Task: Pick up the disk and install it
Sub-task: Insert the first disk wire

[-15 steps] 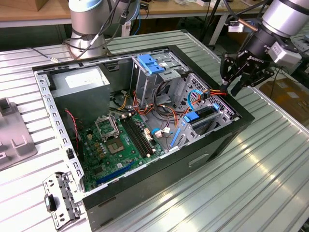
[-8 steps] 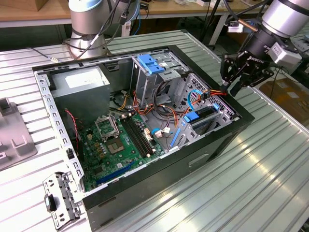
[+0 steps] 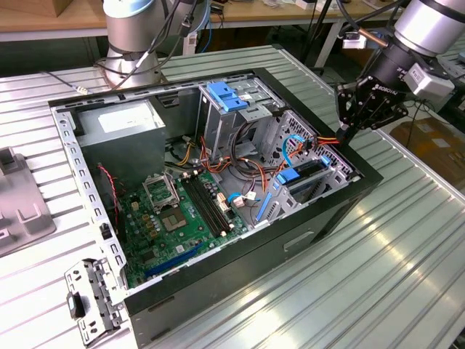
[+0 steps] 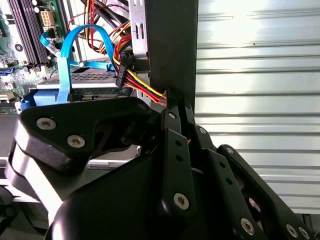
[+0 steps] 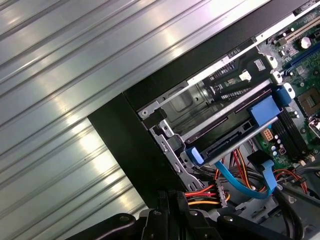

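While my gripper (image 3: 347, 132) holds a bundle of wires with its fingers drawn close together over the right rim of the open computer case (image 3: 330, 211) in the exterior view, the disk (image 5: 232, 131) sits in its drive cage (image 5: 167, 145) with blue rails and a blue data cable (image 5: 240, 187) attached.

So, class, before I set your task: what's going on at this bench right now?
A robot arm's tool hangs at the edge of an open computer case, on the exterior view's right, holding a bundle of red, yellow and orange wires. The disk, with its blue rails, sits in the drive bay inside the case, a blue cable running by it. The tool is not holding the disk. A loose metal bracket lies on the table beside the case.
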{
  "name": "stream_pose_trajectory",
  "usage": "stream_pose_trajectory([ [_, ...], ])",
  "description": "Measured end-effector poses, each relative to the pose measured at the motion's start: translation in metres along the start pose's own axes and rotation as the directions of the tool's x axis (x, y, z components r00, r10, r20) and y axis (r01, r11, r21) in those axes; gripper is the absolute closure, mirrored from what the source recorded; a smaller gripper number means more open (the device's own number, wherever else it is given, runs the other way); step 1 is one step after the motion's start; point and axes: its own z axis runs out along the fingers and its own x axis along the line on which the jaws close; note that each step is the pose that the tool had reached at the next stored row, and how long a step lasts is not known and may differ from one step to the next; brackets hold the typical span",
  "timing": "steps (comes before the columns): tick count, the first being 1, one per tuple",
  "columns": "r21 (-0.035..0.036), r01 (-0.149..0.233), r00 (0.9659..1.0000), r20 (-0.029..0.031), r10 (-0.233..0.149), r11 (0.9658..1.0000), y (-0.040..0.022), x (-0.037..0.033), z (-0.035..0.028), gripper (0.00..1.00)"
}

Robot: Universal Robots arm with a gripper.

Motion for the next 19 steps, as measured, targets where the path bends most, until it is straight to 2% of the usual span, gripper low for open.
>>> stream_pose_trajectory([
  [10,0.0000,0.000,1.0000,0.0001,0.000,1.0000,-0.0019,-0.0024,-0.0025,0.82],
  [19,0.0016,0.000,1.0000,0.0012,0.000,1.0000,0.0000,-0.0063,-0.0042,0.83],
])
